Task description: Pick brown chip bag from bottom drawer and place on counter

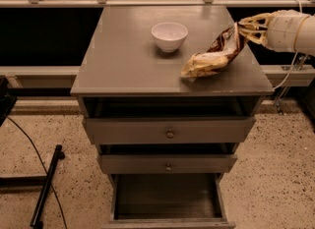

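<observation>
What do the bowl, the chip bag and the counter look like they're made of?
The white bowl: likely glazed ceramic, smooth sheen. The brown chip bag, by the pincer at right: crinkled foil-like film. The counter: probably painted wood, grey, faint gloss.

The counter [128, 61] is smooth grey painted wood with a slight gloss. On it, the brown chip bag [211, 56] is crumpled foil that catches light along its creases. The white bowl [169, 35] looks glazed and shiny. At the counter's right edge, the gripper [244, 28] pinches the bag's upper end with pale, matt yellowish fingers. The bottom drawer [167, 198] is matt grey wood with a streaky inner panel. The round knob [170, 134] is dull brass. The floor [59, 129] is speckled stone.
</observation>
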Robot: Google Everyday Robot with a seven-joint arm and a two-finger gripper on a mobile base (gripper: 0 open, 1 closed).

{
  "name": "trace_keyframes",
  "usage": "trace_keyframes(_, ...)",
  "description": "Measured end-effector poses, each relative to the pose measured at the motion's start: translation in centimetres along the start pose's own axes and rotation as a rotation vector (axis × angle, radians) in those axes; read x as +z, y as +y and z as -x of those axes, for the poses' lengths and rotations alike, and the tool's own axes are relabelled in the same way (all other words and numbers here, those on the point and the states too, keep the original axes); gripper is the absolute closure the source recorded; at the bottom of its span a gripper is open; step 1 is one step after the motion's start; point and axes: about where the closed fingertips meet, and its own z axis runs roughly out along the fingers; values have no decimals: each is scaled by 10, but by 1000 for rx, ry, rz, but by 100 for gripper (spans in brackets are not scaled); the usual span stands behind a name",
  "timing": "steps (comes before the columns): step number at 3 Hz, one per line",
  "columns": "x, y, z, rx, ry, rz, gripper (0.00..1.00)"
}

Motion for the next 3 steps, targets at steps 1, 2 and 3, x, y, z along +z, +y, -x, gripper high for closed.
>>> trace_keyframes(1, 3, 1, 2, 0, -4, 2, 59)
trace_keyframes(2, 5, 2, 3, -1, -9, 4, 35)
trace_keyframes(3, 8, 2, 5, -1, -13, 6, 12)
